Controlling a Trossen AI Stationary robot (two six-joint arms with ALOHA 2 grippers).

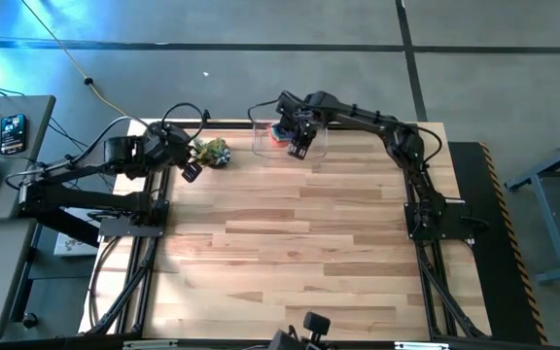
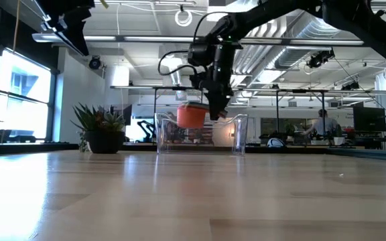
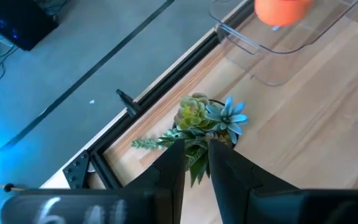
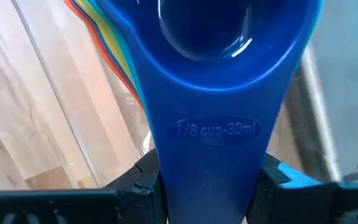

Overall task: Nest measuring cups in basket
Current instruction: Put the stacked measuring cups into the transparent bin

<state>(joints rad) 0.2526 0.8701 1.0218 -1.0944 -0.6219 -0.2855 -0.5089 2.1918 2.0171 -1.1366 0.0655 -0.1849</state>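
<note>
The clear basket (image 1: 261, 142) (image 2: 237, 135) (image 3: 272, 53) stands at the table's far edge. My right gripper (image 1: 299, 149) (image 2: 216, 110) (image 4: 207, 182) hovers over it, shut on a nested stack of measuring cups (image 1: 280, 133). The blue cup (image 4: 219, 37) lies on top, and red, yellow and green handles (image 4: 107, 40) fan out beneath it. From table height the stack's orange-red bowl (image 2: 191, 116) hangs at the level of the basket's rim. My left gripper (image 1: 191, 173) (image 3: 196, 163) waits near the far left corner, open by a narrow gap, just short of the small plant. My right gripper pinches the blue cup's flat handle (image 4: 207, 158) between its two fingers (image 4: 145, 182), which lie across the handle. It comes from above, slanting down. The nested stack is lifted clear of the basket's floor. Whether the fingers also grip the lower handles I cannot tell.
A small spiky plant (image 1: 214, 152) (image 2: 100, 130) (image 3: 205, 119) stands on the table left of the basket, right in front of my left gripper. The black frame rail (image 3: 135, 106) runs along the far edge. Bare wood (image 1: 290, 243) stretches toward the near side.
</note>
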